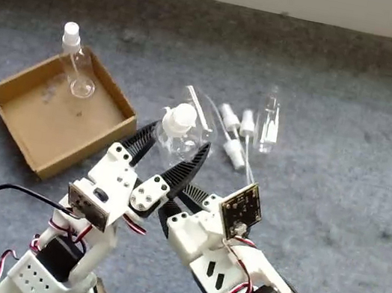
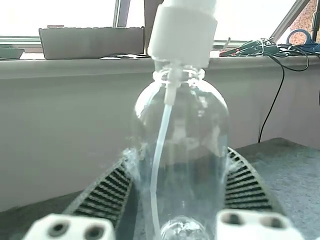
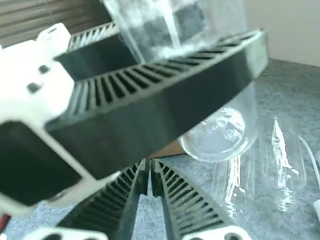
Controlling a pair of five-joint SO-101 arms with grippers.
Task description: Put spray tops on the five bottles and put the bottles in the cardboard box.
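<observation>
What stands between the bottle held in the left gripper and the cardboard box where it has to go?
Nothing visible. The left gripper holds the capped bottle beside the cardboard box, with bare grey surface between them. A second bottle stands in the box's far corner, leaving most of its floor free.

Clear bottle (image 2: pixel 182 130), white spray top (image 2: pixel 184 30), black ribbed left hand (image 2: pixel 180 159).

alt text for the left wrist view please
A clear bottle with a white spray top stands upright, gripped between the black ribbed fingers of the left tool. A thin tube runs down inside it. Behind is a pale wall below a window ledge.
</observation>
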